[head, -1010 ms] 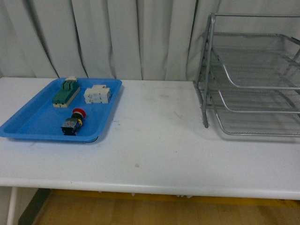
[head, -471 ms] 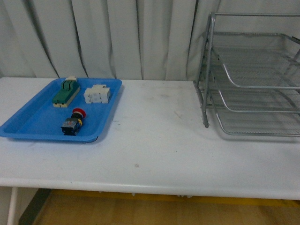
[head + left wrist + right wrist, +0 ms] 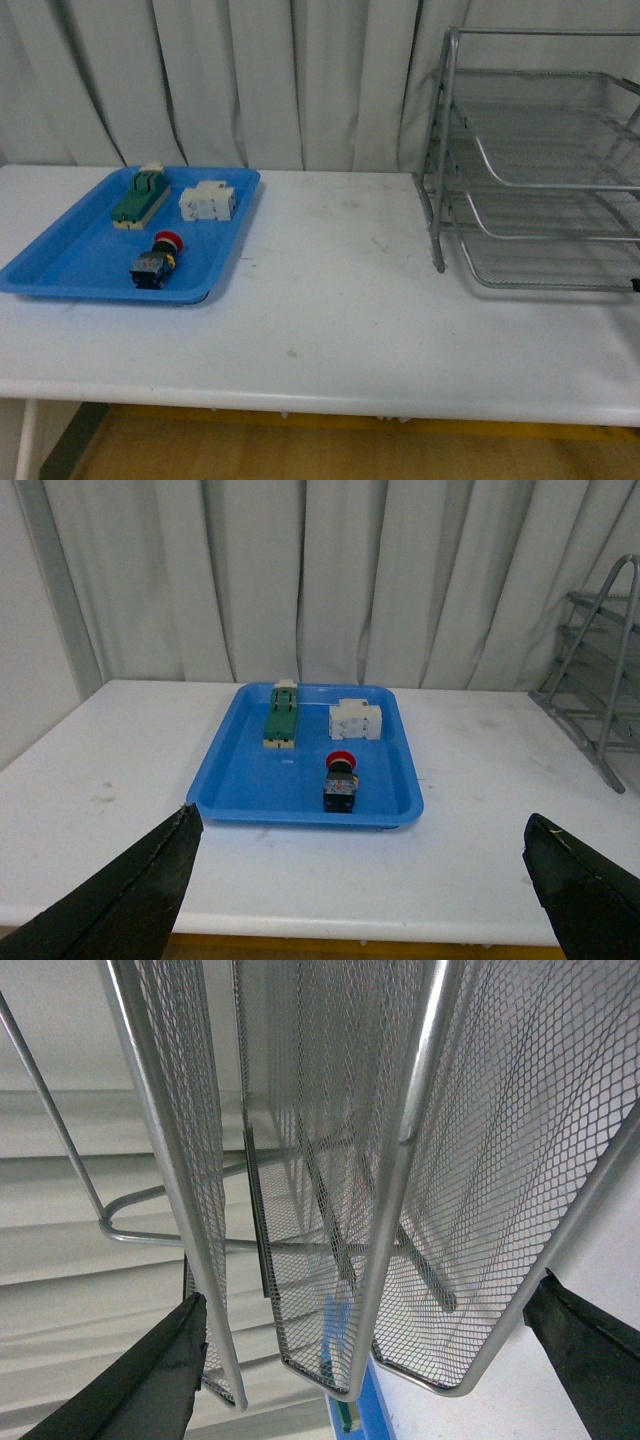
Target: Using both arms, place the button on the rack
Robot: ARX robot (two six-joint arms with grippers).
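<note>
The button, with a red cap and a black body, lies on its side in the blue tray at the left of the table. It also shows in the left wrist view as the button, well ahead of my left gripper. That gripper is open and empty, above the table's near edge. The silver rack stands at the right. My right gripper is open and empty, close in front of the rack's mesh tiers, which fill its view. In the front view neither arm shows clearly.
A green-topped block and a white block lie at the far end of the blue tray. White curtains hang behind the table. A small dark tip shows at the right edge, beside the rack's lowest tier.
A small dark tip has appeared at the right edge of the front view by the rack's lowest tier. The button, tray and rack have not moved.
</note>
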